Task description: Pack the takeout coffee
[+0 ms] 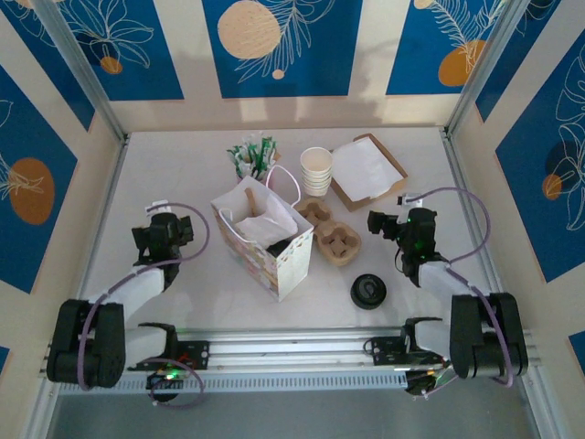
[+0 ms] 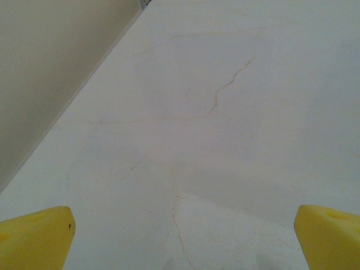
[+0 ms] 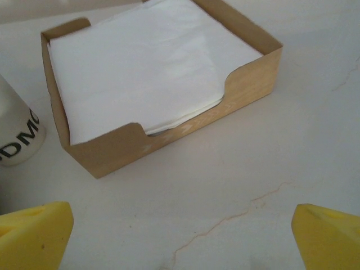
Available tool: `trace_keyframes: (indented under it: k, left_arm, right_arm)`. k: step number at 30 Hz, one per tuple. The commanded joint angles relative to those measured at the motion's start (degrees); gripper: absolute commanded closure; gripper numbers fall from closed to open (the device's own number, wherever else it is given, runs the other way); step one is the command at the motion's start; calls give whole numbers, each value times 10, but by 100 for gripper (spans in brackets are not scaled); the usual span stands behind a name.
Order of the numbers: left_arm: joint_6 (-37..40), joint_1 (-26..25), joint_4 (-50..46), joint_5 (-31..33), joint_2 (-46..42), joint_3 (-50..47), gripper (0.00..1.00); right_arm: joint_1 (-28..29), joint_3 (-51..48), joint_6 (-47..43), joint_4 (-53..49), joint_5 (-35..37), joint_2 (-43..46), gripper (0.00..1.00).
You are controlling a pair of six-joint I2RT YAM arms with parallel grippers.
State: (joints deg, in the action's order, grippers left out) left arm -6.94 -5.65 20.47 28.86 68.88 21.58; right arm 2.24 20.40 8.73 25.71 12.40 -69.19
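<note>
coffee: a dark round top [image 1: 277, 246] shows right of the bag [image 1: 294, 259], apparently the lidded cup; the cream body is hidden
handling: likely light, thin-walled, easily crushed and prone to spilling; best held gently round the cup wall below the lid and kept upright
left jaws: wide open, empty, over bare worktop [image 2: 225, 112] left of the bag
right jaws: wide open, empty, right of the bag, facing the napkin box [image 3: 247, 84]

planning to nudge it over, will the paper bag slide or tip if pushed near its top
Likely tips or skids: the paper bag stands tall and narrow on a smooth table. Its thin walls would probably buckle before pushing stiffly; the mouth already looks skewed.
</note>
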Motion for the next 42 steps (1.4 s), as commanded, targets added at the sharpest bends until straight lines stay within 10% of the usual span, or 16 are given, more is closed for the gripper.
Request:
trace_keyframes:
  k: [1, 15, 20, 28, 42]
  left_arm:
    - [39, 6, 80, -28, 26, -2, 0]
    - [70, 17, 207, -150, 102, 7, 0]
    - [77, 17, 520, -191, 229, -79, 0]
    - [69, 12, 356, -158, 206, -16, 0]
    - [82, 8, 347, -185, 205, -10, 0]
  right_arm:
    - [20, 11, -40, 77, 3, -37, 1]
    - [-1, 42, -52, 180, -55, -161, 1]
    - [-23, 33, -35, 209, -92, -181, 1]
    - [-23, 34, -32, 206, -84, -182, 1]
    - [-19, 32, -29, 211, -62, -181, 1]
